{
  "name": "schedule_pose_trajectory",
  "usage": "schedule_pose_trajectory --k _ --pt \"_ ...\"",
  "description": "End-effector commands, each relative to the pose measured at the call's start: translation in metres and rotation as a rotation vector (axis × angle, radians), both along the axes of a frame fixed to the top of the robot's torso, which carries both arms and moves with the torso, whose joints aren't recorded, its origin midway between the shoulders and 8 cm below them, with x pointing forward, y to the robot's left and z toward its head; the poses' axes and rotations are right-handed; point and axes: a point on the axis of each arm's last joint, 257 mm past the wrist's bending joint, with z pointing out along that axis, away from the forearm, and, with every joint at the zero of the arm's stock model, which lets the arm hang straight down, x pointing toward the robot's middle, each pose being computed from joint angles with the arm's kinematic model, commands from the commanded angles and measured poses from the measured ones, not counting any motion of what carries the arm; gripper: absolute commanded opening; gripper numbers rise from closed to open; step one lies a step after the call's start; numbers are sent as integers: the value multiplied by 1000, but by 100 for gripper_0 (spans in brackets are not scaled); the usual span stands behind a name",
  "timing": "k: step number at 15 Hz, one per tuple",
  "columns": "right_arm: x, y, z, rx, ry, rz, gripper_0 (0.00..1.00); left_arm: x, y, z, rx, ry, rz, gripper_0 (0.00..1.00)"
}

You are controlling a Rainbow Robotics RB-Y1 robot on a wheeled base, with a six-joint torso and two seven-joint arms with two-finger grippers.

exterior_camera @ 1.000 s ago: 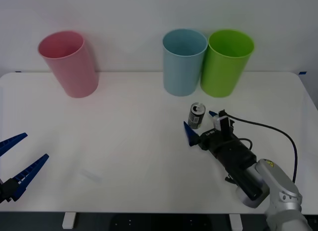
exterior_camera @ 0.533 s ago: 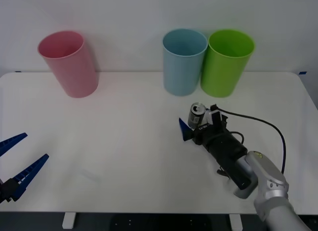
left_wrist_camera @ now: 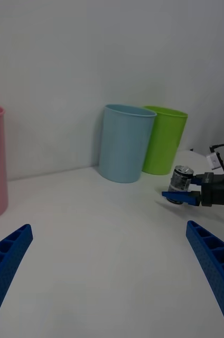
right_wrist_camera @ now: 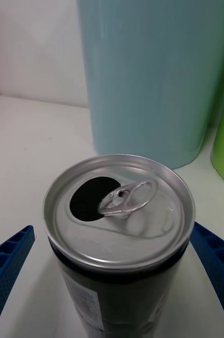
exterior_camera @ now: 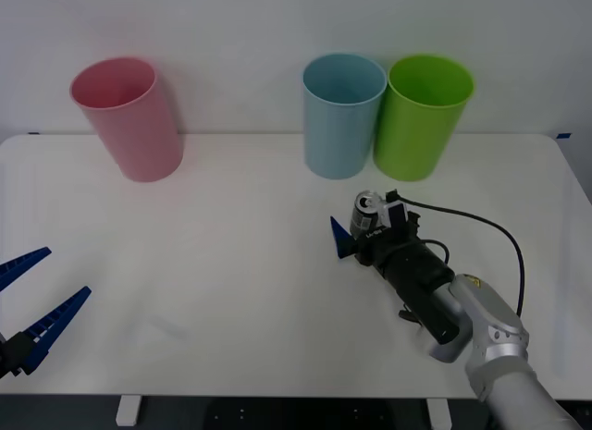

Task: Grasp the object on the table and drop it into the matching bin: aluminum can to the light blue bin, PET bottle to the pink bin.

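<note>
- Aluminum can point(exterior_camera: 367, 214) — stood upright on the table point(exterior_camera: 231, 264), just in front of the light blue bin point(exterior_camera: 342, 116); top already opened, tab raised.
- Right gripper point(exterior_camera: 363, 228) — low at the can, fingers point(right_wrist_camera: 6, 264) spread wide on either side of it, a gap visible on each side; not gripping.
- Left gripper point(exterior_camera: 37, 301) — idle at the table's near left edge, fingers apart.
- Pink bin point(exterior_camera: 129, 120) — far left, not needed for a can.
- Progress, as judged — approach done; closing, lifting and dropping into the light blue bin all remained.
</note>
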Motion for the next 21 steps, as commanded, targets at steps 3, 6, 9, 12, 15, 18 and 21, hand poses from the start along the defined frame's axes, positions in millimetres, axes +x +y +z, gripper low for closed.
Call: schedule_pose_trajectory --k 3,6,9,12,15,18,21 --pt "0 1 0 7 0 0 0 0 0 0 0 0 0 100" --pt "0 0 2 20 -1 0 0 0 0 0 0 0 0 100" --pt "-1 3 4 28 -4 7 0 0 0 0 0 0 0 100" --pt "-3 2 15 51 -27 9 0 0 0 0 0 0 0 100" --pt "-11 -8 32 55 -70 12 0 0 0 0 0 0 0 100" --pt "-24 -21 47 68 -105 15 0 0 0 0 0 0 0 100" --pt "-42 -24 66 127 -114 48 0 0 0 0 0 0 0 100"
